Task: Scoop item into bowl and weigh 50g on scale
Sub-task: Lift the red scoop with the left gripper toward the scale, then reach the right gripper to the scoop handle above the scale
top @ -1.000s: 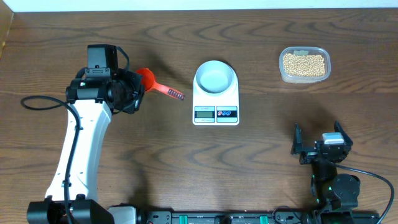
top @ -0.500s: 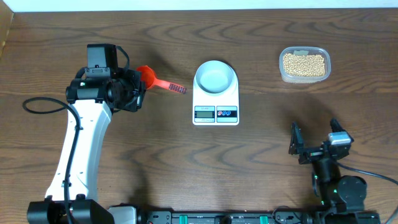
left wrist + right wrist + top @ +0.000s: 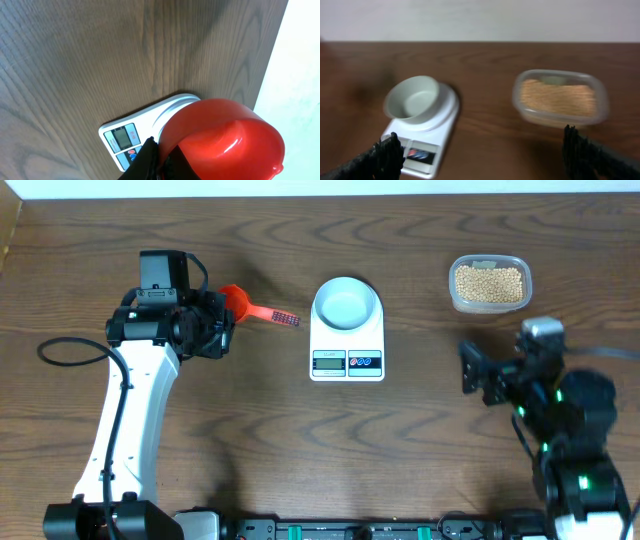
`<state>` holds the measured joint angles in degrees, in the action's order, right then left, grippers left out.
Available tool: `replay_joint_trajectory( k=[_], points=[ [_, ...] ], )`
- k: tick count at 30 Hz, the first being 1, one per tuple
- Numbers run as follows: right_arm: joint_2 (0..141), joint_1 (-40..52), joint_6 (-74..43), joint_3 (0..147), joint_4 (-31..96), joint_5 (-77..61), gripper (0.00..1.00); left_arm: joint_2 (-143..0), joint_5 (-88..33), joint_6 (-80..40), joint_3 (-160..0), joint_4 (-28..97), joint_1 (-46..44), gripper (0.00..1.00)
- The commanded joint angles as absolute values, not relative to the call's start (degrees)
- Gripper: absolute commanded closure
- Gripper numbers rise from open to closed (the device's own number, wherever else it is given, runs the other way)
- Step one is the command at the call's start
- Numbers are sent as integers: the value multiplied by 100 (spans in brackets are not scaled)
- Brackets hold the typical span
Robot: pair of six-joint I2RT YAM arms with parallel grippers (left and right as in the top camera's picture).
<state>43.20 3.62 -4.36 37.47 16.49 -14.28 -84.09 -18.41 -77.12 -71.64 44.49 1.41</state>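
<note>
My left gripper [image 3: 215, 330] is shut on a red scoop [image 3: 233, 301], whose handle points right toward the scale [image 3: 347, 362]. In the left wrist view the scoop's red cup [image 3: 225, 140] fills the lower right, with my dark fingers [image 3: 149, 159] closed on it and the scale [image 3: 125, 142] behind. The white bowl [image 3: 346, 305] sits on the scale and holds nothing. The tan beans [image 3: 489, 282] lie in a clear tub at the far right. My right gripper [image 3: 505, 375] is open and empty, raised, facing bowl [image 3: 412, 97] and beans [image 3: 559, 97].
The clear plastic tub [image 3: 458, 298] stands near the table's far edge, right of the scale. The scale's display and its red and blue buttons [image 3: 364, 362] face the near side. A black cable [image 3: 70, 348] loops left of the left arm.
The right arm has lifted and swung toward the far side, nearer the tub. The scoop in the left gripper shifted slightly away and its handle turned a little.
</note>
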Motion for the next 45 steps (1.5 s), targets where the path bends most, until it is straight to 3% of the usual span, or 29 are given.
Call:
replay_joint_trajectory(
  k=[1,4,8,17,32,45],
  points=[
    [5063,370,-517,4169,1422,-2812,1,-8335,-1918,-7968,-7120,4447,154,93],
    [5568,370,-580,4193,810,-3682,1,-8335,-2163,-7983,-7120,4401,154,93],
    [6075,381,-1678,4193,12,-4681,1,-8335,-2298,-7985,-7120,4355,154,93],
    [6855,403,-3623,4193,-1135,-4829,1,-8335,-2364,-8117,-7120,4333,152,93],
    [7234,1625,-3675,4191,-1691,-4167,2,-8337,-2357,-8134,-7120,4016,-423,93],
    [7234,2091,-3433,4191,-1691,-4147,1,-8337,-2357,-8134,-7120,3879,-1391,93]
  ],
)
